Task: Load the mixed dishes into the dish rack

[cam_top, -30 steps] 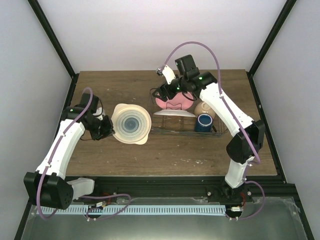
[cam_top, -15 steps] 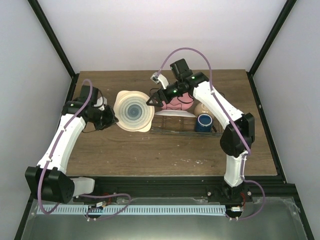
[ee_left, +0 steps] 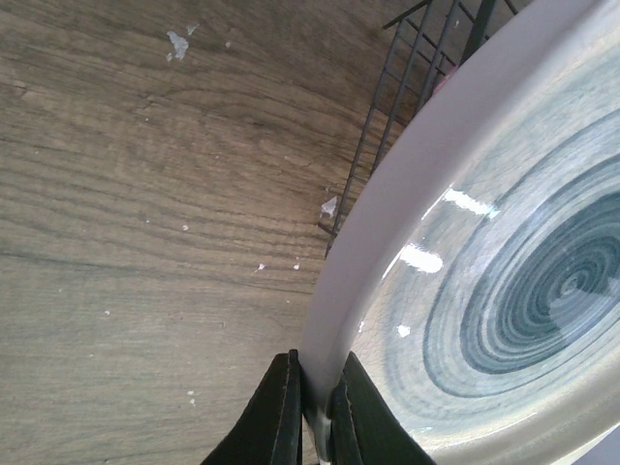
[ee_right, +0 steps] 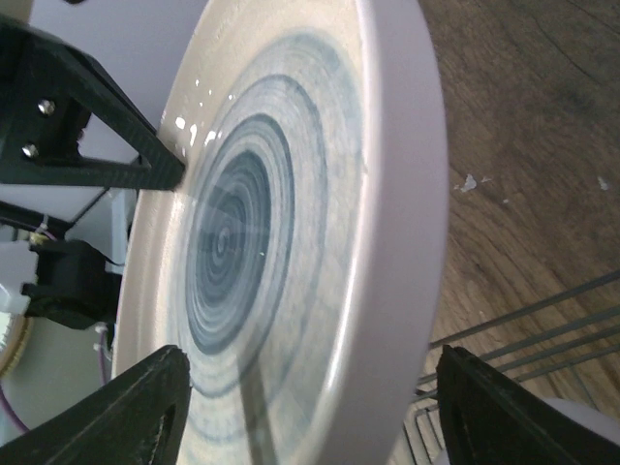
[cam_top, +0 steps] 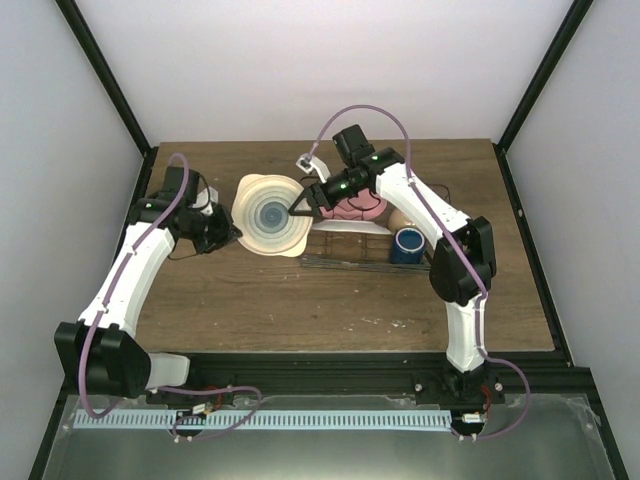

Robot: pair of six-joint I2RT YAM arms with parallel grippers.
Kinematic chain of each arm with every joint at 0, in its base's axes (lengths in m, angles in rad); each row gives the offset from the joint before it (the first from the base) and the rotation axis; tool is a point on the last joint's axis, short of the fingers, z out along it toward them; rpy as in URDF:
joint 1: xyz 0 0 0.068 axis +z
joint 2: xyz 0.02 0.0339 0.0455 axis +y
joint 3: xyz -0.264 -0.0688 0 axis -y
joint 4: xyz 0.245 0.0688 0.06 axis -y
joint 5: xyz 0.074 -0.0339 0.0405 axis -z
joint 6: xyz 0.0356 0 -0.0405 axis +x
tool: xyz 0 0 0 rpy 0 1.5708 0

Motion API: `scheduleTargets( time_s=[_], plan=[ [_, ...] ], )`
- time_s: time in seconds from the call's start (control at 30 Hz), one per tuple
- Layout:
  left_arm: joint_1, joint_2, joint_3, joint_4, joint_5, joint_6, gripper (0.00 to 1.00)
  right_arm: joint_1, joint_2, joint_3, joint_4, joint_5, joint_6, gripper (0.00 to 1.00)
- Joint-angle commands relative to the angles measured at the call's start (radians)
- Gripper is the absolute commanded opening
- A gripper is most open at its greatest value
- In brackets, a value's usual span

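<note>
One likely slick, breakable pale blue-ringed plate [cam_top: 268,215]: hold it by the rim.
Left pincer [ee_left: 312,412] clamps that rim; right pincer [cam_top: 302,205] gapes astride.

Wood table [cam_top: 300,300] w/ white walls [cam_top: 300,70], black frame posts [cam_top: 105,75].
</note>
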Motion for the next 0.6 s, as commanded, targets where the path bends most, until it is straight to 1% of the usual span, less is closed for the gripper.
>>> scheduleTargets(
  time_s=[0.0, 0.13, 0.23, 0.37, 0.57],
  plan=[
    [0.004, -0.002, 0.029, 0.144, 0.098, 0.005, 0.00, 0.029, 0.011, 0.072, 0.072, -0.070, 0.055, 0.60],
    [0.003, 0.008, 0.011, 0.185, 0.100, 0.008, 0.00, 0.043, 0.012, 0.068, 0.108, -0.101, 0.087, 0.51],
    [0.003, 0.017, -0.010, 0.219, 0.099, 0.006, 0.00, 0.052, 0.015, 0.067, 0.120, -0.114, 0.099, 0.41],
    [0.000, 0.028, -0.030, 0.254, 0.101, 0.008, 0.00, 0.057, 0.016, 0.065, 0.123, -0.114, 0.106, 0.22],
    [0.000, 0.037, -0.051, 0.276, 0.091, 0.017, 0.00, 0.059, 0.004, 0.063, 0.134, -0.087, 0.104, 0.16]
  ],
)
